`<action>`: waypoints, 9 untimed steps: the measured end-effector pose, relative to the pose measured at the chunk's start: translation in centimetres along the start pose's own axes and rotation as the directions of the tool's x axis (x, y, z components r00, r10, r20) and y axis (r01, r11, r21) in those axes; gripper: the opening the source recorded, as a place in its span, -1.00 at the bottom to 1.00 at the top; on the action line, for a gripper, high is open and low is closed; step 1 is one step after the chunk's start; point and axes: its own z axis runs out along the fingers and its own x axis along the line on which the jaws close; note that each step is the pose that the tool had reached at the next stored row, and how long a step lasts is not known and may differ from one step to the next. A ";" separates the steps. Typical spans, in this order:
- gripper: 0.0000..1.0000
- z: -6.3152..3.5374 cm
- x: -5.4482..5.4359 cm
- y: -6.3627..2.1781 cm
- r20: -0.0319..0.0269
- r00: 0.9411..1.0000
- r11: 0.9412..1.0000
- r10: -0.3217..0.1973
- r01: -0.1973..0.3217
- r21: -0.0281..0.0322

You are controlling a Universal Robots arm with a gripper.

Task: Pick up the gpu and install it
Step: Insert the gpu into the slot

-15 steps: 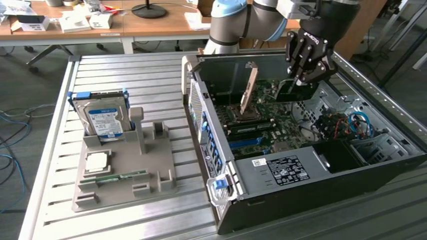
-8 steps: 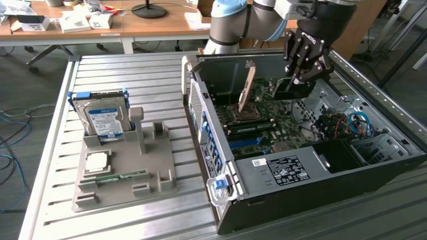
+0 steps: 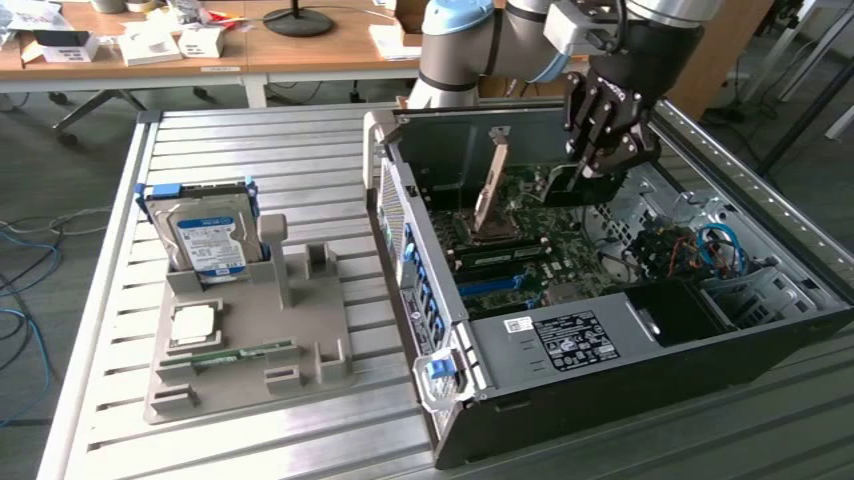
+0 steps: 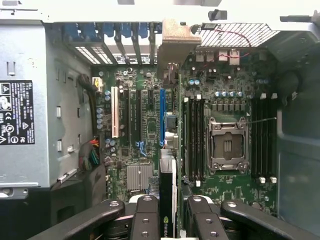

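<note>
Here the fingers (image 4: 146,217) clamp the gpu (image 4: 168,182) by its upper edge, holding it upright inside the open case (image 3: 641,390) over the motherboard (image 4: 145,115), bracket toward the case's rear wall.

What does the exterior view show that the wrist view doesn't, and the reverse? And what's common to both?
Exterior view: the hard drive standing upright in the grey fixture on the slatted table, beside the case, plus the arm.
Wrist view: the gripper closed on the gpu, card seen edge-on, roughly in line with the blue slot.
Both: the open PC case, its motherboard and the empty CPU socket.
</note>
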 end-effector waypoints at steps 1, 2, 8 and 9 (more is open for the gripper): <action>-0.47 0.18 0.0 -0.01 0.000 1.000 1.000 0.000 0.000 0.000; -0.47 0.37 0.0 -0.01 0.000 1.000 1.000 0.000 0.000 0.000; -0.47 1.46 0.0 -0.05 0.000 1.000 1.000 0.000 0.000 0.000; -0.47 1.63 0.1 -0.06 0.000 1.000 1.000 0.000 0.000 -0.001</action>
